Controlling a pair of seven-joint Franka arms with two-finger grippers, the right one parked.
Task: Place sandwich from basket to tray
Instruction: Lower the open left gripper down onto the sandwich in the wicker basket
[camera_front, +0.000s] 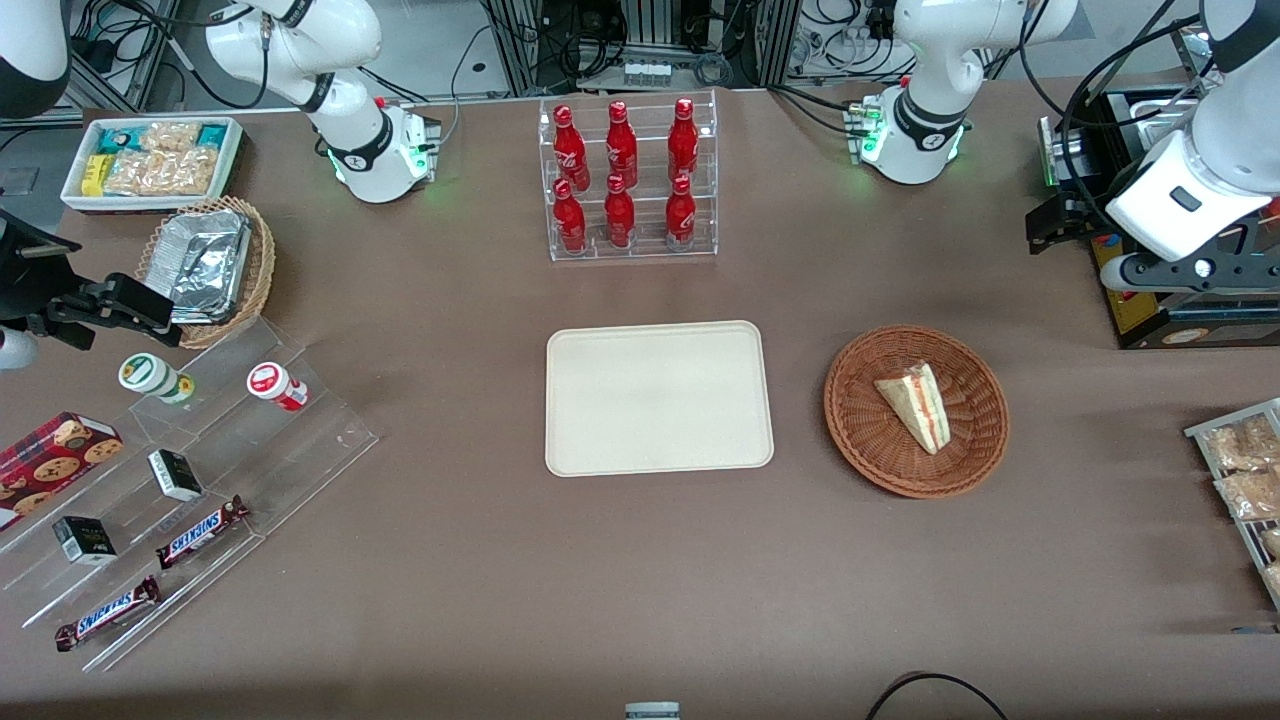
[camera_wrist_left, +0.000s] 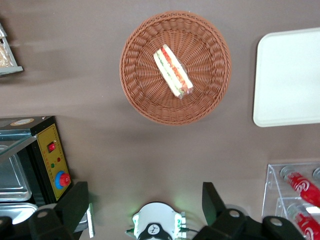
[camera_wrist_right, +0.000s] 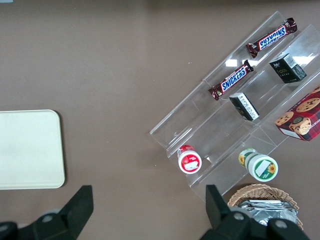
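From my seat the sandwich (camera_front: 918, 406) is the nearest thing that matters — it lies flat in the basket (camera_front: 862, 432), its pointed end aimed toward the front camera and its striped cut edge facing the working arm's end of the worktop. Beside the basket, toward the parked arm's end, the tray (camera_front: 658, 398) sits bare, close by but not touching it. Farther from the camera and high above the worktop hangs the gripper (camera_wrist_left: 145, 205), fingers spread wide and holding nothing. I judge the sandwich to lie well apart from it, nearer the camera and lower — so I'd bring the arm forward and down, closing across the wedge's short thickness.
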